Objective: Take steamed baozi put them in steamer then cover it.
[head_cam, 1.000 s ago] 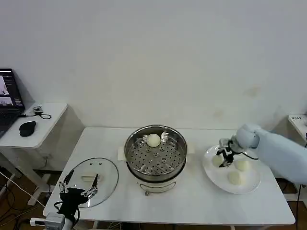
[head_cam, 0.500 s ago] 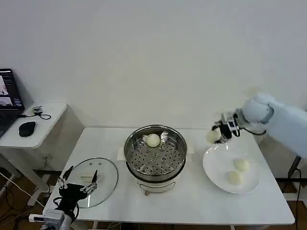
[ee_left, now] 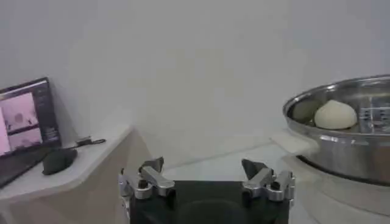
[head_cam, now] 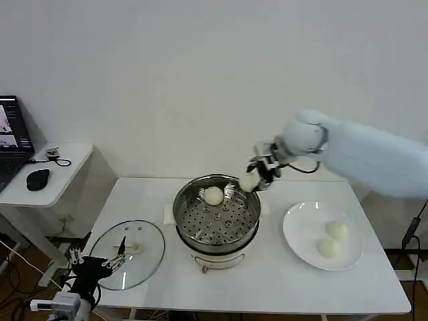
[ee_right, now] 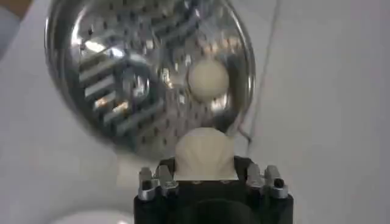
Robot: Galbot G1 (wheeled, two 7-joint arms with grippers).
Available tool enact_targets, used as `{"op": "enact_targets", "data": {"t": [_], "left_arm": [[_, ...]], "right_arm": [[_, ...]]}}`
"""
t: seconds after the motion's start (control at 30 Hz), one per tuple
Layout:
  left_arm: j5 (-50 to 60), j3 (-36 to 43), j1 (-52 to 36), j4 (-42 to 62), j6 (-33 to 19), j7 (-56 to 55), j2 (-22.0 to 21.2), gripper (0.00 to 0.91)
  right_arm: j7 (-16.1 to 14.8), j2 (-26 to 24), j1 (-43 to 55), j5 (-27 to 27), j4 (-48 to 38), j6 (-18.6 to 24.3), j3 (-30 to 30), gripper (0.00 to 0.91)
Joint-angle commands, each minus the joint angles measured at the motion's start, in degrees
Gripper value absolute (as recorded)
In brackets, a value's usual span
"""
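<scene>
My right fingers point(head_cam: 258, 175) were clenched on one baozi point(head_cam: 249, 182), holding it in the air at the steamer's point(head_cam: 217, 212) far right rim, so the perforated tray lay below and to my left of it. That offset was what the next move turned on, I judged: a short carry inward, then a lowering. One bun point(head_cam: 213, 195) already sat on the tray near the far wall, with bare tray in front of it. Two more buns point(head_cam: 332, 239) waited on the white plate point(head_cam: 298, 231) at my right. My left fingers point(head_cam: 97, 260) hung spread and empty at the near left edge of the table point(head_cam: 281, 281), beside the glass cover point(head_cam: 128, 253) lying flat there.
</scene>
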Motion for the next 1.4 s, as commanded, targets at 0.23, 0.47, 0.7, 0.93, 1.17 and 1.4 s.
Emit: {"op": "enact_targets", "data": {"t": [0.23, 0.47, 0.7, 0.93, 1.17, 1.4], "left_arm": [[-0.2, -2.8, 0.2, 0.0, -0.6, -0.1, -0.9, 0.907], [-0.3, -3.0, -0.1, 0.2, -0.6, -0.1, -0.9, 0.907], [-0.4, -3.0, -0.3, 0.5, -0.7, -0.1, -0.9, 0.907], [-0.4, -3.1, -0.3, 0.8, -0.9, -0.1, -0.9, 0.907], [-0.3, -3.0, -0.4, 0.8, -0.9, -0.1, -1.0, 0.907], [-0.3, -2.4, -0.5, 0.8, -0.8, -0.1, -0.9, 0.907]], "right_arm": [[7.5, 20.0, -3.9, 12.5, -8.9, -12.4, -3.6, 0.655], [9.0, 21.3, -7.1, 13.1, -10.0, -14.6, -3.8, 0.655], [9.5, 22.0, -8.1, 13.2, -11.1, -14.8, -3.6, 0.655], [9.4, 22.4, -8.6, 12.9, -11.6, -14.8, -3.4, 0.655], [10.3, 22.0, -8.4, 12.8, -11.1, -14.7, -2.9, 0.907], [9.4, 17.4, -1.2, 15.4, -4.6, -14.9, -2.7, 0.907]]}}
